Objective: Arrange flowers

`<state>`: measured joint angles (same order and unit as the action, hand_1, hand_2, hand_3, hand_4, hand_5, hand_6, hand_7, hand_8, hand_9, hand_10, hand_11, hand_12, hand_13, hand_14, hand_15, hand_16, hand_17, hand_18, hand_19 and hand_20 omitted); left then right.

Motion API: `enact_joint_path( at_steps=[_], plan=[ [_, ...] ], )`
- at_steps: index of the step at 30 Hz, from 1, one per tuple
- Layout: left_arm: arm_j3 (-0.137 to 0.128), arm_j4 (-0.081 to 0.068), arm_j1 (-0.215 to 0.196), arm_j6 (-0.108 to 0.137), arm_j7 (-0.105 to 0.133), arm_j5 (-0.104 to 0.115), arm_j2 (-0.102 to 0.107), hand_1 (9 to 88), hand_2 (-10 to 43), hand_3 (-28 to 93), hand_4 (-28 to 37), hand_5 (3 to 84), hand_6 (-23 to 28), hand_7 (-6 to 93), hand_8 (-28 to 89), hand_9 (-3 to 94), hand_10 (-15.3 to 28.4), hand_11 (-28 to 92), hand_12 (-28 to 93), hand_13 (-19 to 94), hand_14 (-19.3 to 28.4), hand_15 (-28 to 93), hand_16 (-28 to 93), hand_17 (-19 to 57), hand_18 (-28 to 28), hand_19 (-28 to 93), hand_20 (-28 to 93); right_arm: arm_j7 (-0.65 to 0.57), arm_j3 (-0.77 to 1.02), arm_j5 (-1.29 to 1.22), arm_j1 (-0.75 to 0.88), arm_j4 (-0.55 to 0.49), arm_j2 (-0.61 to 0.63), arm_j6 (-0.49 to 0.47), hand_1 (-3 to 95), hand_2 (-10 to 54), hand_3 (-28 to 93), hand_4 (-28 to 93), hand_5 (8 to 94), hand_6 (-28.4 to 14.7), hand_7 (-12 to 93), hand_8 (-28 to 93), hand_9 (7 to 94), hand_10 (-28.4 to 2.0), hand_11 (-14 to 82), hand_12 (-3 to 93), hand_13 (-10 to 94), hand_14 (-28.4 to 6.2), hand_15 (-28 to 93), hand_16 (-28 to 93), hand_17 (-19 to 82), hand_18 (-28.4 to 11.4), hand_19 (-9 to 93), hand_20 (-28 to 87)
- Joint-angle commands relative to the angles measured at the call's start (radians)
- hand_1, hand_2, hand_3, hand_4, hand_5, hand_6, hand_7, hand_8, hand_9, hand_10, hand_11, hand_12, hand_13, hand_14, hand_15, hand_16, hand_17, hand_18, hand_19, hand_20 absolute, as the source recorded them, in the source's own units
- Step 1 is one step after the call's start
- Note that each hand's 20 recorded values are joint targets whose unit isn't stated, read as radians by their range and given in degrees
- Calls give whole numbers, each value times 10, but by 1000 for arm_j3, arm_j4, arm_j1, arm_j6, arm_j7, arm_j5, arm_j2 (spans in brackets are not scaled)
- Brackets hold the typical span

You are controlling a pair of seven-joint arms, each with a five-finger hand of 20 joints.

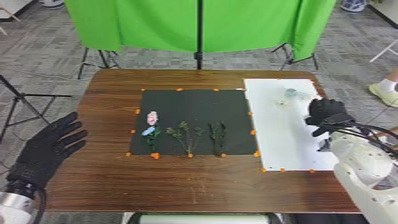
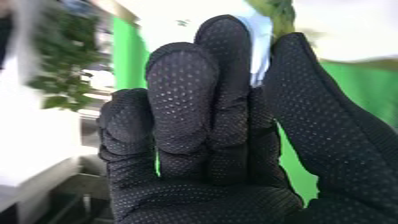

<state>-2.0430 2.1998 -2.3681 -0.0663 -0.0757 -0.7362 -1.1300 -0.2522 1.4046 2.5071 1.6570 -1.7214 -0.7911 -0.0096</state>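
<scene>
1 pink green-stemmed flower [image 1: 152, 118] and 1 blue green-stemmed flower [image 1: 148, 131] lie left of the black-gloved right hand [image 1: 330, 109], fingers curled shut, any hold unclear; arranging seems unfinished

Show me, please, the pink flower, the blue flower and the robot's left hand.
Pink flower [image 1: 152, 118]: head view, on its petals.
Blue flower [image 1: 148, 131]: head view, on its petals.
Left hand [image 1: 46, 144]: head view, on the glove's middle.

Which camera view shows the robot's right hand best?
The right wrist view: the right hand is close up there, its dotted fabric plain. The head view shows it small, by the right edge of the white mat.
</scene>
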Motion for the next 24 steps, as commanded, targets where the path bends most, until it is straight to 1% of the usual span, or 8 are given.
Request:
enact_joint_path(
  at_steps=[1, 4, 9, 10, 12, 16, 20, 24],
  plan=[
    [3, -8, -5, -9, -12, -2, 4, 265, -7, 717, -274, 283, 28, 237, -133, 202, 100, 292, 126, 150, 129, 444, -35, -99, 195, 468, 93, 131, -196, -17, -166, -93, -114, 97, 479, -95, 851, -283, 756, 6, 425, -145, 902, -30, 226, 436, 823, -24, 570, 277, 401, -176, 895, 361],
    [8, -9, 0, -12, -17, -2, 5, 265, -7, 718, -274, 283, 28, 237, -133, 202, 100, 291, 126, 151, 129, 444, -35, -99, 195, 468, 93, 202, -283, -1, -252, -78, -192, 70, 479, -95, 852, -283, 756, 4, 422, -140, 901, -30, 224, 439, 822, -24, 571, 280, 401, -175, 895, 361],
    [19, -7, -3, -9, -13, -1, 4, 265, -7, 718, -273, 283, 28, 236, -133, 202, 101, 292, 126, 150, 129, 444, -35, -99, 196, 468, 93, 254, -444, 36, -409, 38, -327, 22, 475, -95, 861, -283, 755, 4, 420, -140, 899, -31, 218, 445, 819, -22, 570, 287, 400, -174, 896, 362],
    [20, -9, 3, -14, -18, -2, 3, 266, -7, 718, -273, 283, 28, 236, -133, 202, 101, 292, 126, 151, 129, 444, -35, -99, 195, 467, 93, 266, -459, 53, -429, 66, -361, 17, 474, -95, 863, -283, 755, 4, 421, -140, 899, -31, 216, 445, 819, -22, 570, 290, 399, -174, 895, 362],
    [26, -9, 3, -8, -15, -2, 6, 265, -7, 718, -274, 283, 28, 236, -133, 202, 101, 292, 126, 150, 129, 445, -35, -99, 195, 467, 93, 271, -501, 65, -470, 115, -405, 16, 473, -95, 865, -283, 755, 5, 421, -142, 898, -31, 214, 447, 818, -21, 568, 294, 399, -173, 895, 363],
    [34, -16, 16, -13, -20, -2, 9, 266, -6, 717, -273, 283, 28, 236, -133, 202, 101, 292, 126, 150, 129, 445, -34, -99, 195, 467, 93, 276, -547, 96, -507, 173, -468, -1, 473, -95, 861, -283, 752, 6, 424, -143, 898, -31, 212, 448, 817, -21, 567, 299, 398, -174, 894, 363],
    [38, -17, 18, -9, -20, 0, 12, 265, -7, 718, -273, 283, 28, 235, -132, 202, 101, 291, 125, 150, 129, 443, -35, -99, 196, 468, 93, 280, -574, 120, -511, 204, -500, -6, 473, -95, 859, -283, 751, 7, 427, -145, 897, -31, 211, 449, 817, -23, 567, 299, 397, -174, 894, 364],
    [42, -23, 32, -4, -30, 1, 17, 265, -7, 718, -274, 283, 28, 236, -132, 202, 101, 291, 126, 150, 129, 443, -34, -99, 196, 467, 93, 304, -582, 169, -506, 233, -533, -23, 474, -95, 856, -283, 750, 8, 428, -146, 897, -31, 211, 448, 815, -22, 569, 299, 396, -172, 894, 364]
  ],
)
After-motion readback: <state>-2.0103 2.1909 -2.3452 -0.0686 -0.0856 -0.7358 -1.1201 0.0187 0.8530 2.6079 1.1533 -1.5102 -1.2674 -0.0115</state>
